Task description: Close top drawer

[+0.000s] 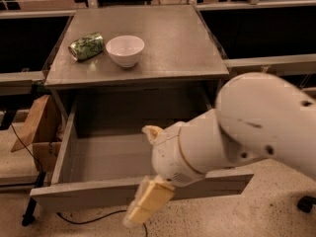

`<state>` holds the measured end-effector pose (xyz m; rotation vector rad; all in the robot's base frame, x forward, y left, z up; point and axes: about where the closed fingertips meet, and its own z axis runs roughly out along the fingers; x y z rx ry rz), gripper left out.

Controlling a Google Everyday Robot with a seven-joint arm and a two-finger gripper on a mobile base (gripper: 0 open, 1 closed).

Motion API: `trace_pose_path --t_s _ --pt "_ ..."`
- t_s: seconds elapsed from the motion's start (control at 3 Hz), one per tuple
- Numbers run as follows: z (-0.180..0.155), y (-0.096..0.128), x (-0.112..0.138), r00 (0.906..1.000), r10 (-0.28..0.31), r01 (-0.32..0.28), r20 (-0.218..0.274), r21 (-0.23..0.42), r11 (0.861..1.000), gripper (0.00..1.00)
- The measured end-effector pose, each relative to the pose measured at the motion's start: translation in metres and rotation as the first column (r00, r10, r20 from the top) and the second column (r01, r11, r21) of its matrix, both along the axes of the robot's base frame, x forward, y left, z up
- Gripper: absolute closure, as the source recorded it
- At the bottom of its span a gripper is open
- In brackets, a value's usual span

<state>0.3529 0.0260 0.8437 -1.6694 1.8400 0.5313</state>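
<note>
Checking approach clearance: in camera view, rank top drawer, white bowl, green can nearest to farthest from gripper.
The gripper hangs low at the drawer front.
1. top drawer, front panel right beside it.
2. white bowl, tabletop, left half.
3. green can, further left.

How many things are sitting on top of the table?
2. A green can lies on its side at the left; a white bowl sits just right of it. None seems hidden. The gripper is low, by the open top drawer.
</note>
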Motion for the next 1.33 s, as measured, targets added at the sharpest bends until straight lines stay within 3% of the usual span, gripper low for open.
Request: trace_pose_path --t_s 0.33,1.0,1.33 --pt "-0.02 0.076 -0.005 0.9916 0.128 -0.129 0.02 0.092 0.987 0.0" --pt "-0.025 0.077 -0.005 0.9887 0.144 -0.146 0.042 0.056 0.988 0.0" --pt "-0.059 0.085 -0.007 0.9818 0.189 -0.189 0.019 0.0 0.982 0.0"
